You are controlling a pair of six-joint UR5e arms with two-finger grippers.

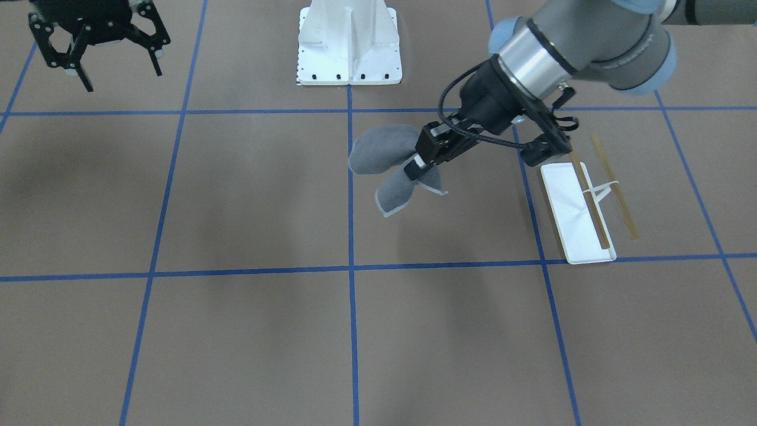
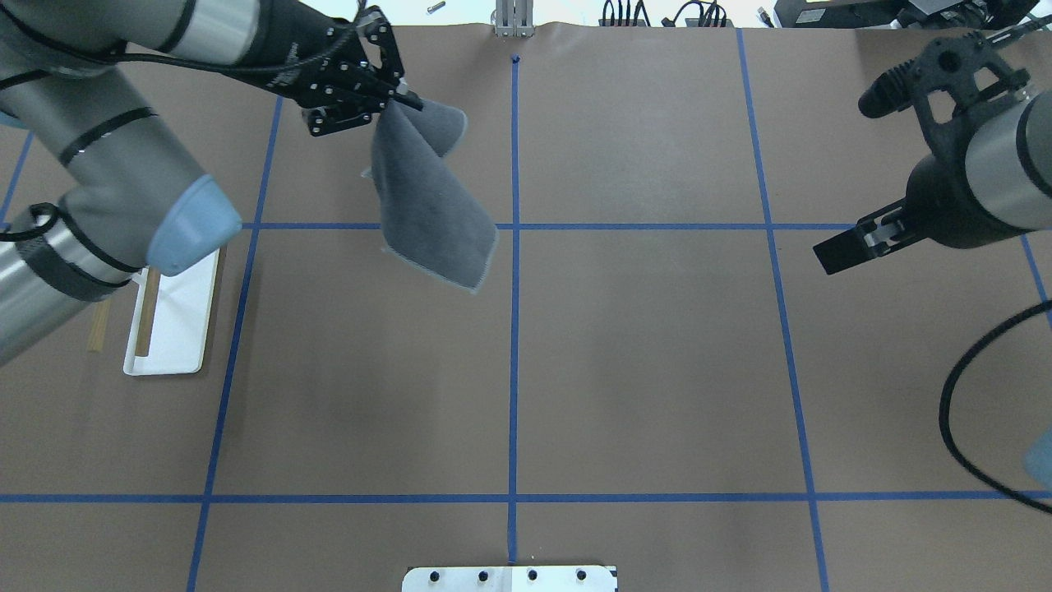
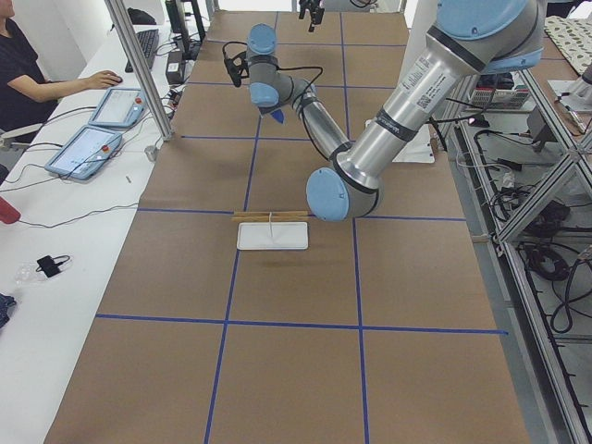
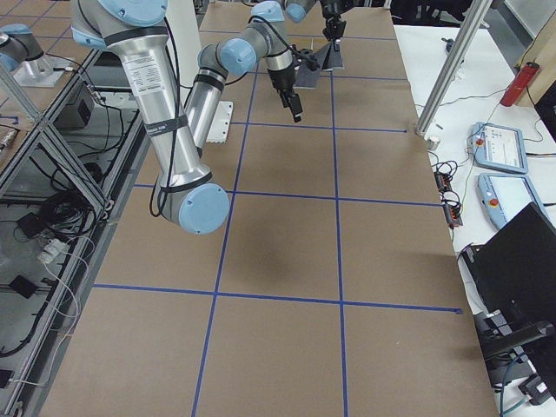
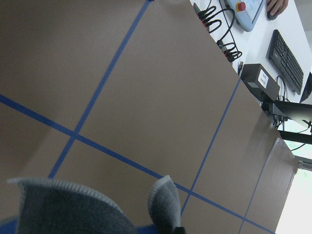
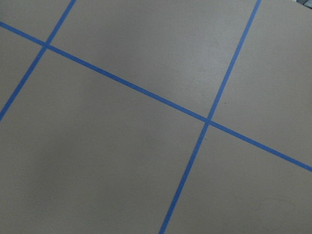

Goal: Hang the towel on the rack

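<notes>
Overhead exterior view is giving me the clearest look: the towel point(image 2: 431, 205) is hanging in the air above the desk point(image 2: 657, 370), dangling from one pinched corner with its folds drooping free, apparently clear of the surface. The left end effector point(image 2: 403, 97) is clamping that corner, fingers pressed together on the cloth, out over the far middle of the desk. The rack point(image 1: 571, 219) is sitting well apart from the towel, off toward the robot's left, its white tray base flat on the desk and its two wooden rods point(image 1: 615, 189) running parallel above it, both bare. The left arm's own elbow is hiding part of it from overhead. The right end effector point(image 1: 123, 77) is hovering high on the other side, fingers spread apart, holding nothing.

I'm reading this as the carrying step: the pick-up is looking done, the hanging not yet begun. The next move, I'm guessing, is calling for the left arm to be bringing the towel across and above the rods, high enough for the drooping end to be clearing them, then lowering so the cloth is draping over a rod with some hanging on each side before the fingers are letting go. The rack is looking light, so a dragging towel could be tipping it.
</notes>
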